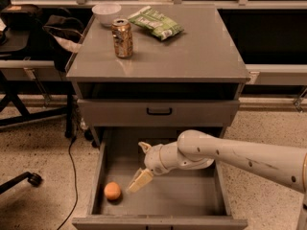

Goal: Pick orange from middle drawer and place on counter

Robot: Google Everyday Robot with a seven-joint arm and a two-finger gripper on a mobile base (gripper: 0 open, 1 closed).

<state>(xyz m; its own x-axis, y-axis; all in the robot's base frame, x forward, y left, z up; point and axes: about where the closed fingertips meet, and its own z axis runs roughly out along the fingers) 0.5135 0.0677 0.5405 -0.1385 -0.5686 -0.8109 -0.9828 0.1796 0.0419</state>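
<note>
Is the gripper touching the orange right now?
Apart. The camera view shows bare floor between the gripper, low in the middle drawer, and the orange.

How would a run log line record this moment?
gripper open, in middle drawer | orange on drawer floor, not held

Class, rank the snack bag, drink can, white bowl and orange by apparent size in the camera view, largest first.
1. green snack bag
2. drink can and white bowl: too alike to rank
3. orange, clearly smallest
The gripper hangs open in the middle drawer, beside the orange.
</note>
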